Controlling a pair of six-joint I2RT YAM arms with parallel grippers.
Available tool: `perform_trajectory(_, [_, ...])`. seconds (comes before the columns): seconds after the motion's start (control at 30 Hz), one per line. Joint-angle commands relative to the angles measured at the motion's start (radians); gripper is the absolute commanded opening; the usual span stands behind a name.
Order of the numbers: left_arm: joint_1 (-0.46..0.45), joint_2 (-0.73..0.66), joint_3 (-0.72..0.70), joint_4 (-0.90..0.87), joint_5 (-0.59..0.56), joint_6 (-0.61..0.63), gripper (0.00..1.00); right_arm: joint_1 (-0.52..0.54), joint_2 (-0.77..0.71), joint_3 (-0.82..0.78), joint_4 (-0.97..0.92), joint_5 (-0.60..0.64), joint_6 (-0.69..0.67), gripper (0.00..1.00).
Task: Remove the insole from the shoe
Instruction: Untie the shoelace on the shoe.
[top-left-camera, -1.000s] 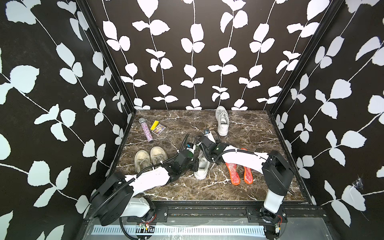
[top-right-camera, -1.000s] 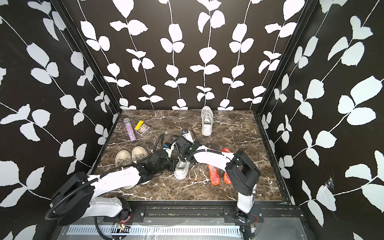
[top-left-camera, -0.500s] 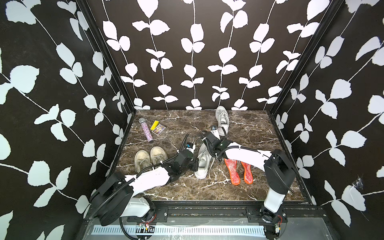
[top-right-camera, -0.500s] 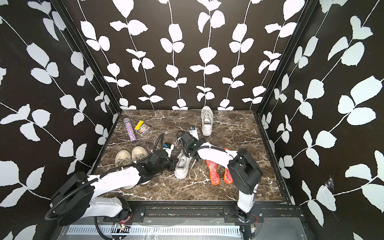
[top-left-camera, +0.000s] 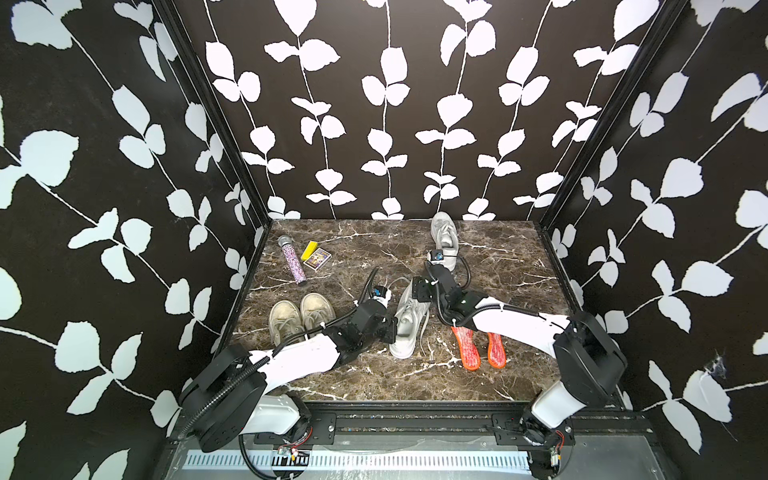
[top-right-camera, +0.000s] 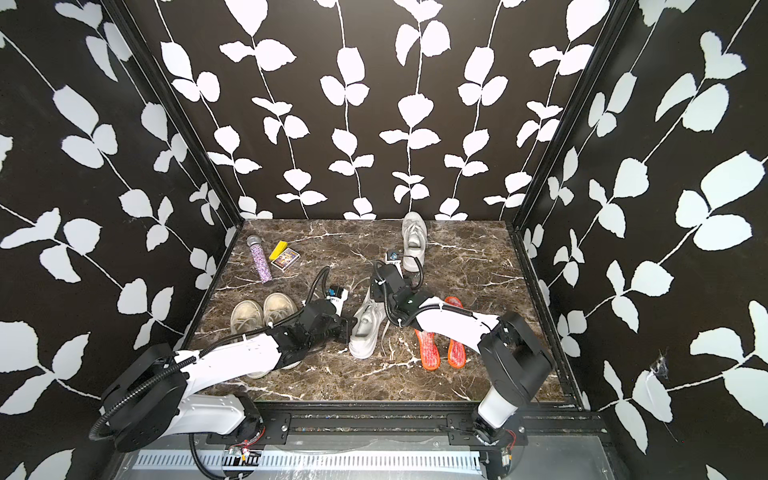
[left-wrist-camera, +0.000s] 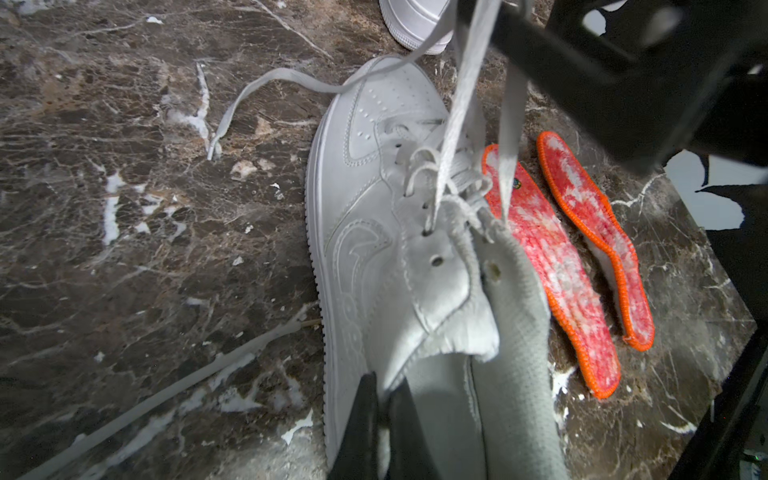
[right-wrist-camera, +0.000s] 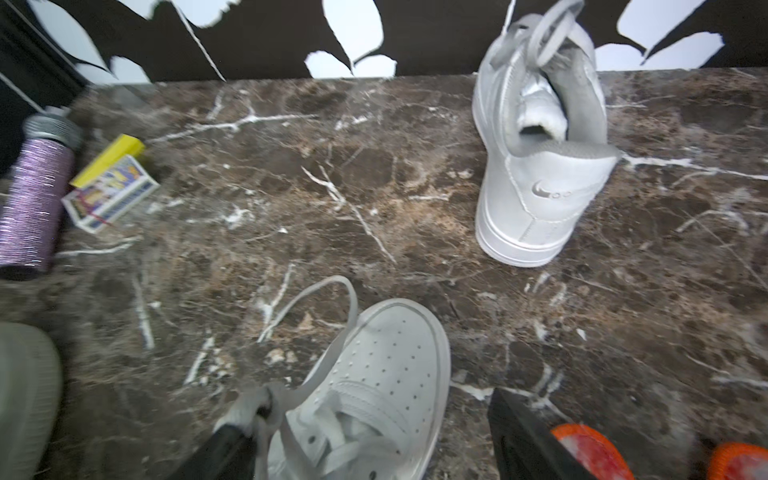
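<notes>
Two orange-rimmed insoles (top-left-camera: 467, 347) (left-wrist-camera: 548, 257) are seen lying flat on the marble tabletop (top-left-camera: 365, 257), side by side, just beside the white sneaker (top-left-camera: 409, 320) (left-wrist-camera: 374, 208) on its right. Neither is held by a gripper. The sneaker's side collar is pinched between the closed fingers of the left gripper (left-wrist-camera: 384, 386) (top-left-camera: 390, 328), on the side away from the insoles. The right gripper (right-wrist-camera: 374, 407) (top-left-camera: 419, 289) is placed over the sneaker's toe and lacing with its jaws wide apart. A lace (right-wrist-camera: 257, 409) is draped over one finger. Whether an insole sits inside the sneaker cannot be told. A second white sneaker (right-wrist-camera: 540, 166) stands by the back wall, and beige sneakers (top-left-camera: 299, 316), a glitter bottle (right-wrist-camera: 33, 195) and a matchbox (right-wrist-camera: 110, 193) are set to the left.
</notes>
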Motion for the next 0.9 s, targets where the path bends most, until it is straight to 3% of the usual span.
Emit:
perform_trajectory(0.0, [-0.015,-0.037,-0.014,-0.027,0.028,0.005,0.00,-0.018,-0.068,-0.013,0.240,-0.015,0.000,0.81])
perform_trajectory(0.33, [-0.014,-0.032,-0.017,-0.024,0.025,0.001,0.00,-0.017,-0.193,-0.097,0.244,0.018,-0.052,0.82])
perform_trajectory(0.87, [-0.016,-0.012,-0.005,-0.026,0.025,0.011,0.00,-0.014,-0.140,0.017,-0.299,-0.192,-0.010,0.79])
